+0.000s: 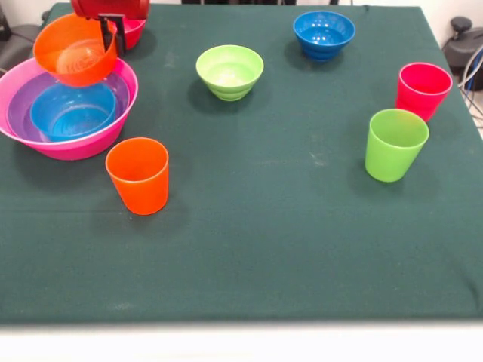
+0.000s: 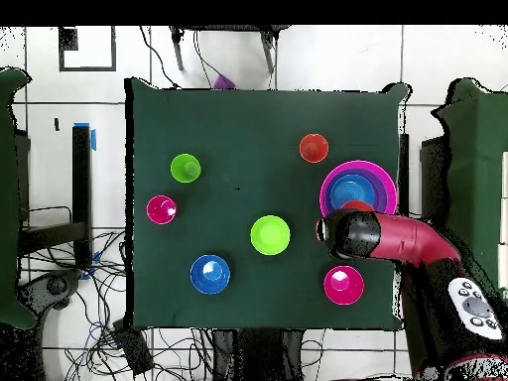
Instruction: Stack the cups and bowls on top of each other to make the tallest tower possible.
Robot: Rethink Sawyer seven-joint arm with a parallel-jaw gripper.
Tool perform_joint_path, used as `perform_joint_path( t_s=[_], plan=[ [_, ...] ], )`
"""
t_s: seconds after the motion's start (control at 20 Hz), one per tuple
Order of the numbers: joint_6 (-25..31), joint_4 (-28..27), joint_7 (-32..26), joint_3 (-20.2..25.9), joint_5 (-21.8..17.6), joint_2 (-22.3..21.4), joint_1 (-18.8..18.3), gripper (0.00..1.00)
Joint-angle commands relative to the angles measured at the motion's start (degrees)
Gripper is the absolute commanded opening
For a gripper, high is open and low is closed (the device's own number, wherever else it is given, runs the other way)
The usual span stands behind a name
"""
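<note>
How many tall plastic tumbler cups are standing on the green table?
3. The orange plastic tumbler stands just in front of the big pink bowl; the lime green tumbler and red-pink tumbler stand close together at the opposite side. None looks hidden.

Tabletop: covered in dark green cloth, matt, faintly scuffed with pale marks.

Orange bowl, at the fingers: smooth glossy plastic, slightly translucent. Fingers looked like dark matt plastic.

Pink bowl, purple bowl and light blue bowl, nested below the fingers: glossy plastic.

Orange cup, lime green cup, red-pink cup: smooth plastic, duller sheen.

Arm: shiny red casing.
</note>
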Motion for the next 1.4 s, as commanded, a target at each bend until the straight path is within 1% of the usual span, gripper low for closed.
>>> perform_joint_path(
  t_s=[0.05, 0.3, 0.4, 0.65, 0.7, 0.75, 0.95, 1.1, 1.4],
  plan=[
    [1.5, -3.9, -12.4, 7.5, -6.5, 2.3, 1.1, 0.0],
    [3.5, -6.3, -14.3, 9.0, -7.7, 2.7, 0.4, 0.0],
    [4.0, -6.5, -14.6, 9.4, -8.1, 2.5, 0.1, 0.0],
    [2.3, -4.9, -13.3, 9.9, -9.2, 2.2, -0.6, 0.0],
    [3.2, -5.3, -13.8, 9.8, -9.6, 2.3, -0.3, 0.0],
    [3.4, -5.4, -13.7, 10.0, -10.0, 2.3, -0.3, 1.0],
    [3.2, -5.3, -14.0, 10.5, -10.0, 2.2, -0.7, 1.0],
    [3.8, -5.6, -14.5, 10.4, -10.8, 2.2, -0.4, 1.0],
    [4.9, -6.0, -12.9, 10.4, -10.7, 2.1, 0.6, 1.0]
  ],
)
